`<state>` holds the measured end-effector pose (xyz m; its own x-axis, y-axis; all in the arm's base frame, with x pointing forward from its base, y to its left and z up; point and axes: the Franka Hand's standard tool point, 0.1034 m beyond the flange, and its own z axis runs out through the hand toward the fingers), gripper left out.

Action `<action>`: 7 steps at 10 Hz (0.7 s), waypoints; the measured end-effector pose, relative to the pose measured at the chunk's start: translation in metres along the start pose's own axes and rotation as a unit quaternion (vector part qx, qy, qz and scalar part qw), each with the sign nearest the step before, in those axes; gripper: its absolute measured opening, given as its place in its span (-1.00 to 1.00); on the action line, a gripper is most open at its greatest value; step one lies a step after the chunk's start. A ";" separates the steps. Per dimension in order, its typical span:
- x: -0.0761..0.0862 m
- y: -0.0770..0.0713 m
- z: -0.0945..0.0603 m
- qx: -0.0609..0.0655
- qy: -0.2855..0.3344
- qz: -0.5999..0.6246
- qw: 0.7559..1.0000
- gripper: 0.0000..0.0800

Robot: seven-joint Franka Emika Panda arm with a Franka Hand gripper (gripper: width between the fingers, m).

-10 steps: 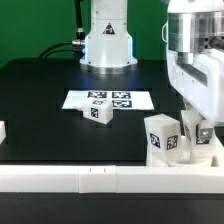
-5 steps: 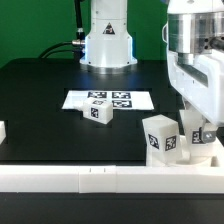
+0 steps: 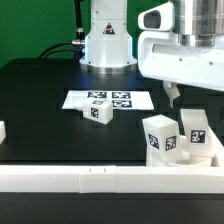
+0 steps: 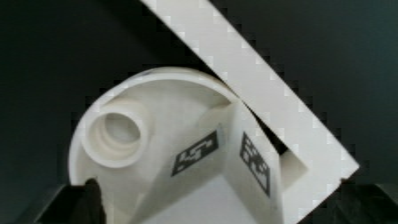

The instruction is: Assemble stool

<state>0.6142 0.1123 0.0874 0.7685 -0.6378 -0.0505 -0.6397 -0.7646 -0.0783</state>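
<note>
Black tabletop (image 3: pixel 40 100) before a green backdrop (image 3: pixel 30 25); the arm's white base (image 3: pixel 108 40) at upper centre, the marker board (image 3: pixel 108 100) mid-frame, a long white rail (image 3: pixel 90 178) along the lower edge. Gripper (image 3: pixel 175 94) at upper right, above the parts and touching none; jaws well apart, holding nothing. A tagged stool leg (image 3: pixel 160 138) and a second leg (image 3: pixel 196 133) stand upright side by side at lower right against the rail; a third leg (image 3: pixel 98 112) lies just below the marker board

Glossy white arm (image 3: pixel 190 55) with a rounded white base (image 3: pixel 107 42), grey wrist band (image 3: pixel 195 12), black cables (image 3: pixel 71 44)
</note>
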 end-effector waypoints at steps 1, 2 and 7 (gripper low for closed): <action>0.000 0.000 0.000 0.000 0.000 -0.037 0.999 0.62; 0.000 0.000 0.000 0.000 0.000 -0.085 0.996 0.62; 0.006 -0.002 -0.004 -0.016 0.013 -0.430 0.903 0.62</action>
<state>0.6202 0.1100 0.0912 0.9808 0.1909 0.0392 0.1926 -0.9801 -0.0475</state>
